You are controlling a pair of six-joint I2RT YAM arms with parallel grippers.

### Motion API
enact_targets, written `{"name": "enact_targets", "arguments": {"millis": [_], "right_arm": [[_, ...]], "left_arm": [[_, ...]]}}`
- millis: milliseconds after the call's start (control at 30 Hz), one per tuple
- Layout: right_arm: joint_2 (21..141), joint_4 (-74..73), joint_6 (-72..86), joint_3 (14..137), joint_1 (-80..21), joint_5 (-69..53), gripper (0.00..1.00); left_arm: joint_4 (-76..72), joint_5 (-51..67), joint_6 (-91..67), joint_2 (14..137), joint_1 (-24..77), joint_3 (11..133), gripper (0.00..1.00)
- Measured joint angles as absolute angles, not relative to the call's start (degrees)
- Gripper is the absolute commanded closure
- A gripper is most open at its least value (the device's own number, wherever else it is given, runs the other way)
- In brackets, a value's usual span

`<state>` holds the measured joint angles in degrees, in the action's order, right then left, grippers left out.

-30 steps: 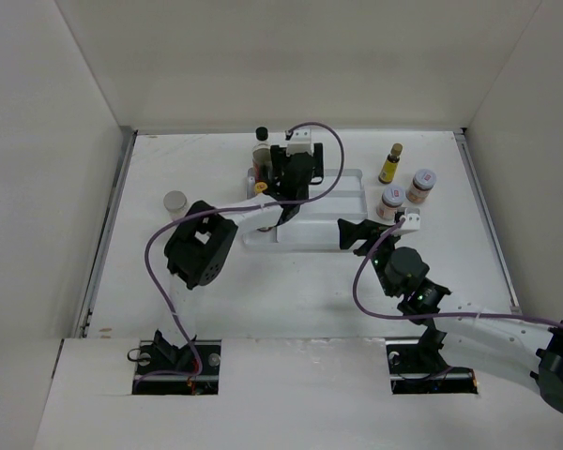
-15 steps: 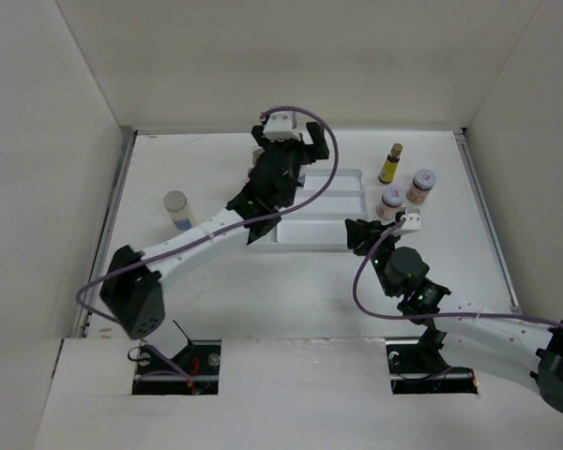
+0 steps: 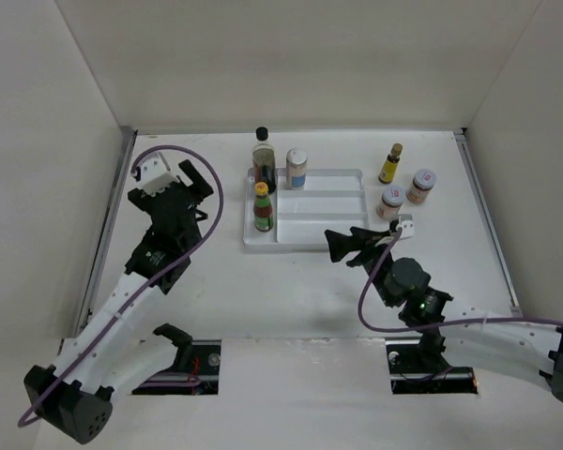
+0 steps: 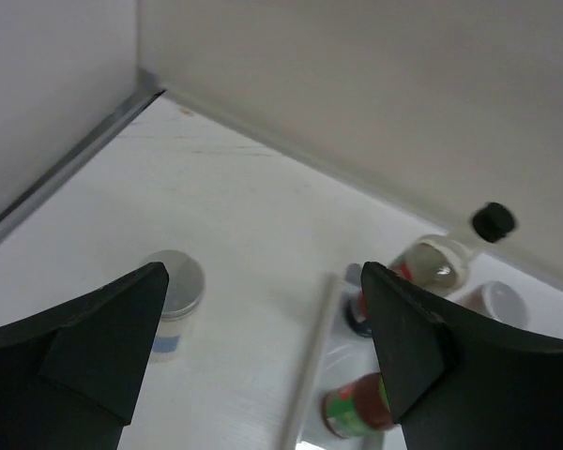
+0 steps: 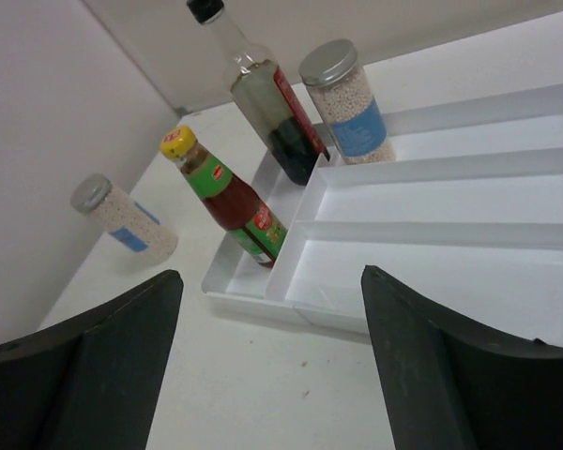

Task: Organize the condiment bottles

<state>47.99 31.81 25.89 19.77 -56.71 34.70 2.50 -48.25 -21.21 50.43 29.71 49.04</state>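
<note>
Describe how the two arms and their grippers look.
The left arm and right arm have white links and bulky black joints, each trailing a looping purple cable. The left gripper and right gripper have matte black, wedge-shaped fingers. A green light glows on the right arm.

White table (image 3: 300, 281), plain pale walls (image 3: 291, 56)

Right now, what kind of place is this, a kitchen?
Probably a robot test booth, not a kitchen: plain white walls box in a white table, with two black-and-white robot arms and a white divided plastic tray.
</note>
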Motion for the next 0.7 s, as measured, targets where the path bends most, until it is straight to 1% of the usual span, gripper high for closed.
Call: {"name": "enact_targets", "arguments": {"millis": [133, 267, 467, 700], "right_arm": [[45.7, 31.8, 26.0, 19.6, -55.3, 34.2, 0.1], [41.4, 31.4, 26.6, 17.6, -51.7, 34.0, 0.09], [33.4, 30.6, 28.9, 15.3, -48.7, 33.7, 0.08], [38.4, 30.0, 30.9, 15.3, -47.6, 30.8, 0.08]], "left_arm": [[8.2, -46.5, -23.7, 55.5, 22.9, 49.1, 0.15], [12.0, -42.2, -25.4, 64.1, 17.7, 49.1, 0.15], [12.2, -40.0, -26.9, 70.5, 15.0, 49.1, 0.15], [8.3, -39.9, -27.5, 75.2, 13.0, 49.1, 0.18]]}}
